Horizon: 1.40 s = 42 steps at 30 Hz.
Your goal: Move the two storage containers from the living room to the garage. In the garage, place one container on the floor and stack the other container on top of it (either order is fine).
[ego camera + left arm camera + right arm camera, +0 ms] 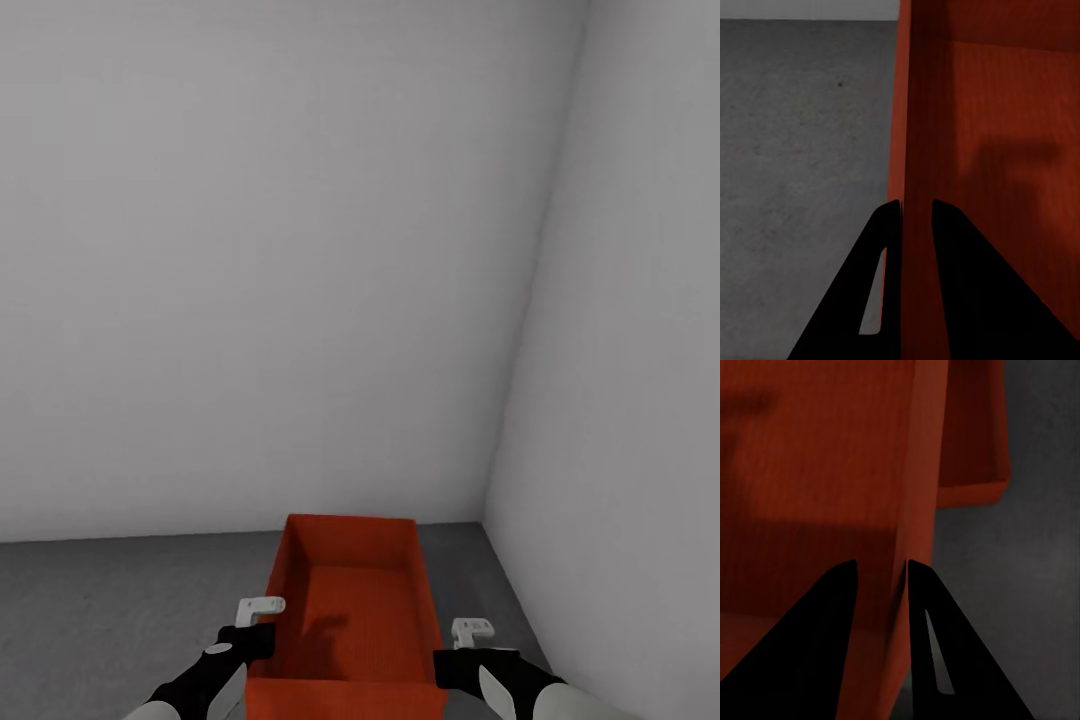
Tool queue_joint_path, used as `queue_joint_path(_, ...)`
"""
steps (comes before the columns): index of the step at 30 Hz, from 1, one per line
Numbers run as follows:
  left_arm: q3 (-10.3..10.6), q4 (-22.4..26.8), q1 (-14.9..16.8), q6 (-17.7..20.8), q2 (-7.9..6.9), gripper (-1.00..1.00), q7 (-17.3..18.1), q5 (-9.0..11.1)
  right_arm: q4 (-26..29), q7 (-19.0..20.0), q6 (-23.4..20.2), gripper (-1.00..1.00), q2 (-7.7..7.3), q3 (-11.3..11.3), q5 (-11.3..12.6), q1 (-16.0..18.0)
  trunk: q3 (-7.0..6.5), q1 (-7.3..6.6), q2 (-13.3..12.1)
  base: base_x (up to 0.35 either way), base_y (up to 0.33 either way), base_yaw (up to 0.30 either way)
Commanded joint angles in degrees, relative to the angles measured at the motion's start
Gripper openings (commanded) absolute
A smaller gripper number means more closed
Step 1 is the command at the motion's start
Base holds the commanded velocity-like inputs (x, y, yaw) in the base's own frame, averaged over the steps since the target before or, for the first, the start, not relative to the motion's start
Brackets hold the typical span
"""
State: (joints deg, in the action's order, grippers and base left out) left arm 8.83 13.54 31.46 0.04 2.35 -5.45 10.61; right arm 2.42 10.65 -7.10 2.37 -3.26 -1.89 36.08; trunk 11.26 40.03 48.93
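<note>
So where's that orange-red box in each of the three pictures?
Head view: the storage container sits low centre, open top up, between both arms.
Left wrist view: it takes up the picture's right half, one wall pinched in the left jaws.
Right wrist view: it takes up the picture's left and middle, a wall pinched in the right jaws.
Shared landmark: the dark grey floor beside it.

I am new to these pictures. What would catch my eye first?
The orange-red storage container, low in the head view, open and empty, held by the left end effector and right end effector on its side walls. Behind it, pale grey walls meet in a corner above the dark grey floor.
</note>
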Motion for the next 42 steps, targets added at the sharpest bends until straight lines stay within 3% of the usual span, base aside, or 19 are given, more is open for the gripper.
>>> queue_joint_path(1,1.7,-0.2,0.0,0.1,-0.15,-1.0,1.3,1.3,3.3,4.6,0.4,-1.0,-2.29,-0.4,0.6,0.0,0.08,0.03,0.1,0.261,-0.002,0.0)
queue_joint_path(42,1.7,-0.2,0.0,0.1,-0.15,-1.0,1.3,1.3,3.3,4.6,0.4,-1.0,-2.29,-0.4,0.7,0.0,0.08,0.03,0.1,0.103,-0.004,-0.056)
